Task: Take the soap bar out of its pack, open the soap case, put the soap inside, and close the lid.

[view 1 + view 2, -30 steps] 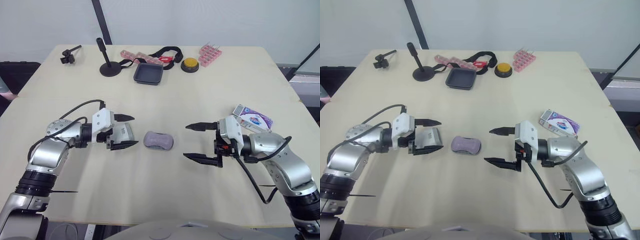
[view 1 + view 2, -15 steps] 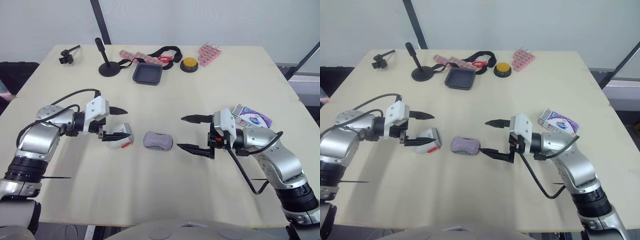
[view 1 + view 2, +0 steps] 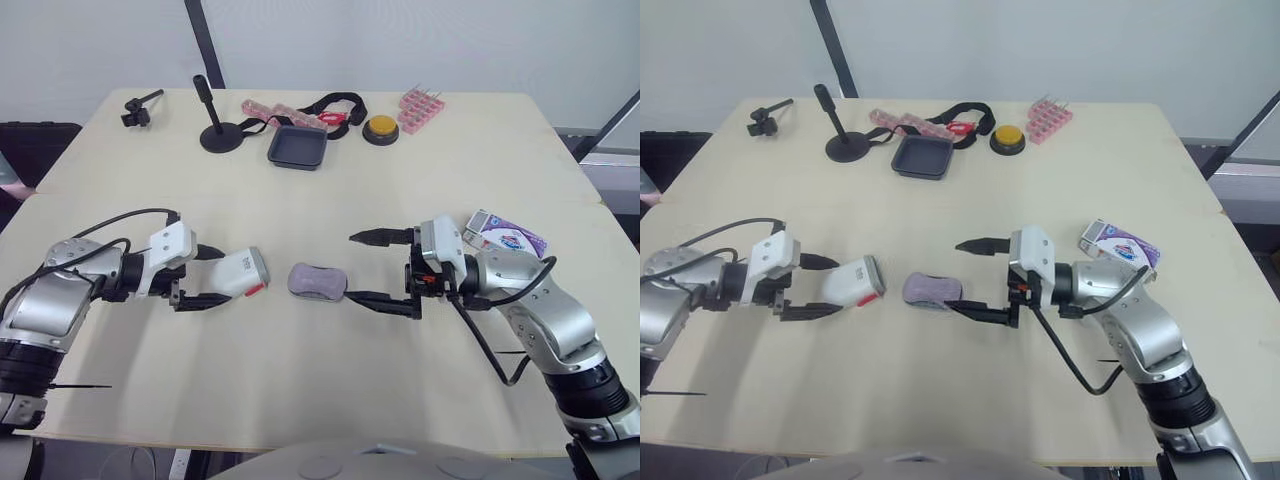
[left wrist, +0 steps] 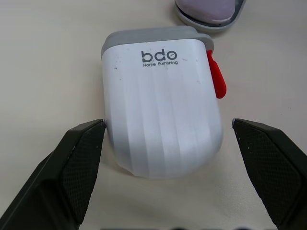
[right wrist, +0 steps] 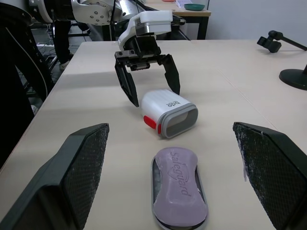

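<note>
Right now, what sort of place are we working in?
Likely a robotics test lab rather than a bathroom: a plain table set with unrelated props, namely a yellow button, a black stand and a pink rack, beside the soap.

It looks like a robotics lab: a pale worktable (image 3: 480, 160) with a yellow push button (image 3: 380, 127) and a black stand (image 3: 219, 139) at 12 o'clock.

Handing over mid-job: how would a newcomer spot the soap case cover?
On the beige table, left of centre, inside the open left gripper, lies a rounded white plastic shell. Its grey rim and red tab distinguish it from the lilac soap bar beside it.
</note>
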You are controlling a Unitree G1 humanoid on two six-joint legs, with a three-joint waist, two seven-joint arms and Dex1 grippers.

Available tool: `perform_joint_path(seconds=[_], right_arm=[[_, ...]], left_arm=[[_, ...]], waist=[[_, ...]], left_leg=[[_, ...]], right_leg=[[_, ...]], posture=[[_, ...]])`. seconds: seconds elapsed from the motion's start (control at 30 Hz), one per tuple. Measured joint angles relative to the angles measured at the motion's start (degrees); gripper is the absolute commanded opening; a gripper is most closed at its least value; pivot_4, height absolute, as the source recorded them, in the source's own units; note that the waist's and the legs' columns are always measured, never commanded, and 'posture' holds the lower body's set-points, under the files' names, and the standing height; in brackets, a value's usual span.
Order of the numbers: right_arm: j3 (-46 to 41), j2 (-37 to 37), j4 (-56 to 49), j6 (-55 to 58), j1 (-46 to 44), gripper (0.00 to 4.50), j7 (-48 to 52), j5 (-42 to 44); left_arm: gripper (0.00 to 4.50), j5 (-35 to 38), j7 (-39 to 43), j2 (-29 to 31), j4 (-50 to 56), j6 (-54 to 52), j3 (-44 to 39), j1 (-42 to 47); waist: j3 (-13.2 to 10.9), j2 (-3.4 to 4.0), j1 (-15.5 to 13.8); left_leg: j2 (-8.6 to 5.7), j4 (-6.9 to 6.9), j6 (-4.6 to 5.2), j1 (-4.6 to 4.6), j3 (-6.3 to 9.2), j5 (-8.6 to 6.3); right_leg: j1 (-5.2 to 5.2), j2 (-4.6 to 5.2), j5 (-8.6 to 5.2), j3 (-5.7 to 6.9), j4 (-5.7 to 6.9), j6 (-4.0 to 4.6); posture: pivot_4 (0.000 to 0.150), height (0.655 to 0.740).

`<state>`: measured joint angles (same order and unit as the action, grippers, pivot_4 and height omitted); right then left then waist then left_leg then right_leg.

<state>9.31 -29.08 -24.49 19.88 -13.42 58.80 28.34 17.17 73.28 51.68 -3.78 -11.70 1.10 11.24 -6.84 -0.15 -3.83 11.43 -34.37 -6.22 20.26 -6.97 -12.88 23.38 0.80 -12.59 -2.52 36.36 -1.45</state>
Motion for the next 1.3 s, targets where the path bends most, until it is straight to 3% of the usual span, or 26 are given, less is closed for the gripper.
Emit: perform_joint_path(seconds=[0.57, 1.1, 1.23, 1.3], right_arm=[[1.7, -0.3, 0.5, -1.2, 0.1, 4.47, -0.5, -2.3], [2.1, -0.5, 0.5, -1.5, 0.2, 4.47, -0.9, -3.5], [2.2, -0.5, 0.5, -1.6, 0.2, 4.50, -0.9, -3.8], [2.2, -0.5, 0.5, -1.7, 0.2, 4.50, -0.9, -3.8]], left_arm=[[4.50, -5.5, -2.9, -4.0, -4.6, 3.2, 3.2, 1.6], [4.50, -5.6, -2.9, -5.8, -4.7, 3.3, 3.4, 2.2], [3.48, -5.4, -2.9, -6.5, -4.7, 2.0, 3.4, 2.8], [3.48, -5.4, -2.9, -6.5, -4.5, 1.9, 3.4, 2.8]], waist=[[0.0, -0.01, 0.0], [0.0, -0.01, -0.1], [0.0, -0.01, -0.1], [0.0, -0.01, -0.1]], left_leg=[[0.00, 0.00, 0.00, 0.00, 0.00, 0.00], [0.00, 0.00, 0.00, -0.01, 0.00, 0.01], [0.00, 0.00, 0.00, -0.01, 0.00, 0.01], [0.00, 0.00, 0.00, -0.01, 0.00, 0.01]], right_leg=[[-0.01, 0.00, 0.00, -0.01, 0.00, 0.00], [-0.01, 0.00, 0.00, -0.01, 0.01, 0.00], [-0.01, 0.00, 0.00, -0.01, 0.02, 0.00], [-0.01, 0.00, 0.00, -0.01, 0.02, 0.00]], posture=[[0.150, 0.7400], [0.150, 0.7400], [0.150, 0.7400], [0.150, 0.7400]])
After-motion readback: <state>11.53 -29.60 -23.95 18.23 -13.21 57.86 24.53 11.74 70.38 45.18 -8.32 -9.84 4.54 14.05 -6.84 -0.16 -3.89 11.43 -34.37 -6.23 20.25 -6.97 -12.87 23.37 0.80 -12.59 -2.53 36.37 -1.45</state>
